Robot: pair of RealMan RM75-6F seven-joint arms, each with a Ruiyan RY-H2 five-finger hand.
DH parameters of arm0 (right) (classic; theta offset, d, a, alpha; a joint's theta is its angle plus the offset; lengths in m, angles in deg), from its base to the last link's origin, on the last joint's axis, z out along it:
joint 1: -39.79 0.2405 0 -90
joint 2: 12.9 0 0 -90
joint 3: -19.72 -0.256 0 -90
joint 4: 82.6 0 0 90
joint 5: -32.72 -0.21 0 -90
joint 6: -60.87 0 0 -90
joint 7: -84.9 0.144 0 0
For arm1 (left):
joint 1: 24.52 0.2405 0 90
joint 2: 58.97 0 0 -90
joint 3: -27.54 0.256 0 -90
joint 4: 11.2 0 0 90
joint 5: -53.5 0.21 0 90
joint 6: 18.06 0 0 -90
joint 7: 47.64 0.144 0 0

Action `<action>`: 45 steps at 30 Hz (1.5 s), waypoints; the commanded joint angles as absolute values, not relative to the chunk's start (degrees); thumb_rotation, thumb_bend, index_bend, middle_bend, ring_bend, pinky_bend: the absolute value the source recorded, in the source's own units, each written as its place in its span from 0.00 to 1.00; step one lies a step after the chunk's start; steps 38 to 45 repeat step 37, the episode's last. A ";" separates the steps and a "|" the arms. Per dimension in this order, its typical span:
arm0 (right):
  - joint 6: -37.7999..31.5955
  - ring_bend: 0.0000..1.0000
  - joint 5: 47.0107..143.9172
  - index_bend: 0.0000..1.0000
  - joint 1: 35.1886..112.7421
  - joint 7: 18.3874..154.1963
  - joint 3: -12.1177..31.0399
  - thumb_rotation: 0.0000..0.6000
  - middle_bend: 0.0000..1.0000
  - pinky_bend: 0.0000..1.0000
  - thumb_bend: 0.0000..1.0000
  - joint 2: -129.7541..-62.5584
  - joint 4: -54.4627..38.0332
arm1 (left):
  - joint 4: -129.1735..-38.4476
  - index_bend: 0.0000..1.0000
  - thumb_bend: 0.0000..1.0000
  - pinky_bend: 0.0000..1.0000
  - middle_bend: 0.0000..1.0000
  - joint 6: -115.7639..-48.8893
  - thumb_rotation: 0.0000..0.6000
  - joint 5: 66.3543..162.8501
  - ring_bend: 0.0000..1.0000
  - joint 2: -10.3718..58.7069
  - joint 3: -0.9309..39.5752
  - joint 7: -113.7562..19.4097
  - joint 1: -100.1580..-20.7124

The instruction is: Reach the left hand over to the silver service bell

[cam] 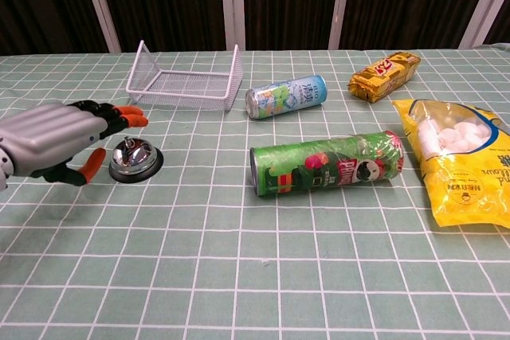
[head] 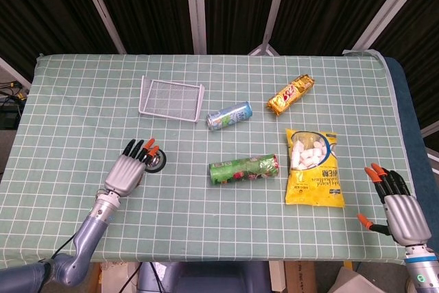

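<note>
The silver service bell [head: 157, 161] [cam: 131, 158] stands on its black base at the table's left front. My left hand [head: 129, 169] [cam: 56, 140] hovers just above and to the left of it, fingers stretched out over the bell and apart, holding nothing. In the chest view the orange fingertips [cam: 127, 115] reach past the bell's top with a gap below them. My right hand [head: 398, 205] rests open near the table's right front corner, far from the bell.
A white wire basket [head: 171, 98] lies behind the bell. A drink can [head: 229, 116] and a green chips tube [head: 244, 169] lie on their sides in the middle. A yellow marshmallow bag [head: 314, 167] and a gold snack pack [head: 291, 94] are to the right.
</note>
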State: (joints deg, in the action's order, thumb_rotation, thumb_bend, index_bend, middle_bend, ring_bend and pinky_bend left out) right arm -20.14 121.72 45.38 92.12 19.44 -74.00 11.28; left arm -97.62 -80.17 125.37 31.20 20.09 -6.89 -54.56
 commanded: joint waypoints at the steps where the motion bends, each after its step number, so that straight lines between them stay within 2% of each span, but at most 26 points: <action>1: -20.20 0.00 121.73 0.00 45.36 92.13 19.42 1.00 0.00 0.00 0.25 -73.99 11.22 | -100.72 0.00 0.75 0.00 0.00 -82.35 1.00 126.75 0.00 29.46 18.66 -7.89 -54.95; 3: -20.18 0.00 121.67 0.00 45.34 92.15 19.43 1.00 0.00 0.00 0.25 -73.97 11.20 | -102.94 0.00 0.55 0.00 0.00 -83.67 1.00 127.39 0.00 28.14 18.31 -8.74 -54.57; 6: -20.17 0.00 121.70 0.00 45.34 92.10 19.45 1.00 0.00 0.00 0.25 -73.92 11.15 | -107.33 0.00 0.35 0.00 0.00 -86.35 1.00 128.88 0.00 24.74 19.10 -9.88 -52.83; 8: -20.23 0.00 121.80 0.00 45.33 92.06 19.47 1.00 0.00 0.00 0.25 -73.93 11.09 | -110.41 0.00 0.28 0.00 0.00 -89.09 1.00 130.36 0.00 21.74 20.69 -10.44 -50.60; 12: -20.29 0.00 121.83 0.00 45.31 91.83 19.47 1.00 0.00 0.00 0.25 -74.03 11.01 | -113.23 0.00 0.22 0.00 0.00 -94.97 1.00 133.90 0.00 16.51 24.19 -12.24 -45.84; 18: -20.61 0.00 122.16 0.00 45.19 90.59 19.58 1.00 0.00 0.00 0.25 -74.33 10.87 | -114.22 0.00 0.18 0.00 0.00 -103.54 1.00 138.31 0.00 8.71 29.82 -18.80 -37.89; 22: -20.68 0.00 121.91 0.00 45.13 90.42 19.46 1.00 0.00 0.00 0.25 -74.31 10.79 | -109.25 0.00 0.18 0.00 0.00 -109.17 1.00 140.34 0.00 6.98 31.62 -25.75 -33.38; 26: -20.57 0.00 121.93 0.00 45.25 90.14 19.41 1.00 0.00 0.00 0.25 -74.45 10.86 | -104.64 0.00 0.18 0.00 0.00 -111.91 1.00 140.32 0.00 5.74 32.58 -32.48 -30.24; 31: -20.19 0.00 122.20 0.00 45.50 89.27 19.53 1.00 0.00 0.00 0.25 -74.78 10.96 | -103.07 0.00 0.18 0.00 0.00 -110.83 1.00 138.89 0.00 4.89 32.47 -37.42 -29.21; 45: -20.23 0.00 122.26 0.00 45.53 89.22 19.52 1.00 0.00 0.00 0.25 -74.82 11.04 | -102.85 0.00 0.18 0.00 0.00 -109.22 1.00 139.03 0.00 5.63 31.54 -36.29 -29.86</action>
